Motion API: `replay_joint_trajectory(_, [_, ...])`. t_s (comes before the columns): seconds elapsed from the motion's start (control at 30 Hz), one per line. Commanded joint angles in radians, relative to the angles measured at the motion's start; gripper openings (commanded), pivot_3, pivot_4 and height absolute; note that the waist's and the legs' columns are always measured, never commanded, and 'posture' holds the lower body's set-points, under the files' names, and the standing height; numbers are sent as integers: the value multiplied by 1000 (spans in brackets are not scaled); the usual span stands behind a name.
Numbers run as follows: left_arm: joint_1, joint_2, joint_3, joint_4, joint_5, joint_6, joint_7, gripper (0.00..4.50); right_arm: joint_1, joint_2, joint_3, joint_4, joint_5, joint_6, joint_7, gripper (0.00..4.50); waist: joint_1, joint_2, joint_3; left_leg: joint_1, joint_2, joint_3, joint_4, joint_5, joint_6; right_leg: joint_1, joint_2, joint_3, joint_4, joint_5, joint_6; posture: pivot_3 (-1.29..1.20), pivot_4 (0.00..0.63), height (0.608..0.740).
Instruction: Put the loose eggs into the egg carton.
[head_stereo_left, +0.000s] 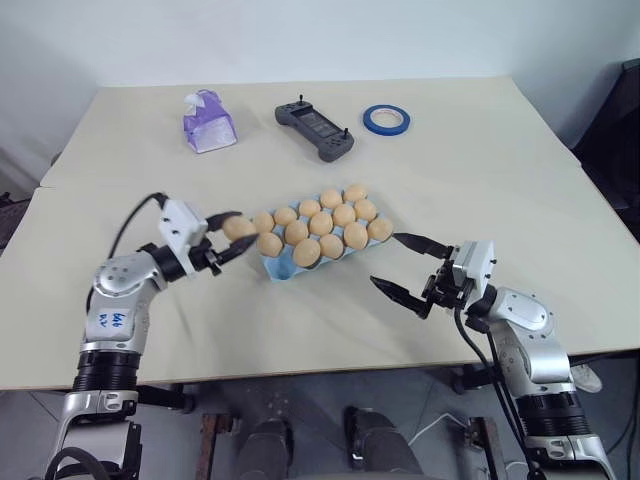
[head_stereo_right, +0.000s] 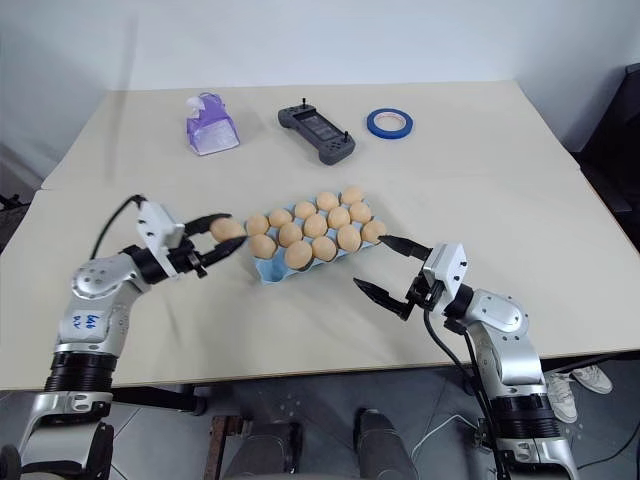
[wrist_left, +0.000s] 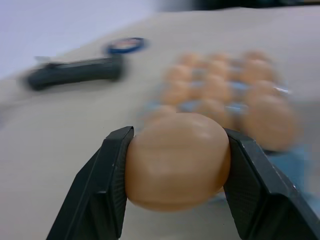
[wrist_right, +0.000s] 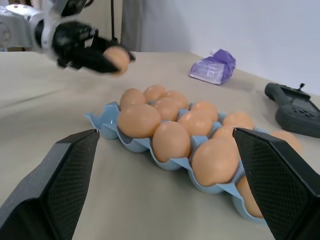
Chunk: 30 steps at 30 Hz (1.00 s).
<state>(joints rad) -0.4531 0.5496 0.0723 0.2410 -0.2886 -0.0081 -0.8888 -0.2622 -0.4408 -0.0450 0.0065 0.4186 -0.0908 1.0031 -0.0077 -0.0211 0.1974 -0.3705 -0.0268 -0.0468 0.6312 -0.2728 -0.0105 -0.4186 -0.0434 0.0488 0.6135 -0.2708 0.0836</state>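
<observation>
The beige table (head_stereo_left: 480, 180) carries no readable print; the left arm bears blue handwriting, too small to make out. The light blue egg carton (head_stereo_left: 285, 271) lies mid-table, its long axis slanting from near-left to far-right, and the eggs in the carton (head_stereo_left: 322, 224) fill nearly every cup. Beyond it lie a dark handheld controller (head_stereo_left: 315, 129), a purple tissue pack (head_stereo_left: 208, 123) and a blue tape roll (head_stereo_left: 386, 120). The left gripper (head_stereo_left: 228, 240) clamps one loose egg (head_stereo_left: 238, 228) just beside the carton's near-left end, perhaps above the table. The right gripper (head_stereo_left: 402, 266) stands wide apart, empty, near the carton's right side.
</observation>
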Motion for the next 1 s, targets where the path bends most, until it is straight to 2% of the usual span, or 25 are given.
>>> replay_joint_trajectory(0.03, [-11,-14,-32,-8,4,-21,-40,2278,3,-3,-17,-35,6,-24,-11,4500,1,0,0,0,0,0,0,0,0,0,0,0,0,0,0,0,150,740])
replay_joint_trajectory(0.23, [-43,-50,-63,42,19,-21,-50,2278,30,-4,-22,-67,4,-21,-34,4500,4,0,0,0,0,0,2,0,0,0,0,0,3,0,0,0,150,740])
replay_joint_trajectory(0.27, [-47,-50,-63,54,28,-27,-47,2953,32,-4,-21,-69,4,-20,-36,4500,4,0,0,0,0,0,2,0,0,0,0,0,3,0,0,0,150,740])
replay_joint_trajectory(0.43, [-50,-56,-59,78,13,-32,-76,4388,39,-3,-17,-79,7,-17,-44,4500,3,0,0,0,0,1,3,0,0,0,1,0,3,0,0,0,150,740])
replay_joint_trajectory(0.6, [-36,-52,-45,76,20,-45,-65,4451,40,-5,-16,-82,9,-15,-42,4500,3,0,0,0,0,1,4,0,1,0,1,1,5,0,0,0,150,740])
replay_joint_trajectory(0.87, [190,151,105,-85,-76,6,-177,4451,75,-78,-57,-96,38,10,-4,4500,-20,0,0,0,1,1,2,0,0,-2,1,2,5,-1,-1,0,150,740])
replay_joint_trajectory(1.0, [294,215,173,-129,-78,-9,-180,4451,83,-112,-76,-80,50,15,20,4500,-19,0,0,0,1,1,1,0,1,-2,-1,2,5,-1,-2,0,150,740])
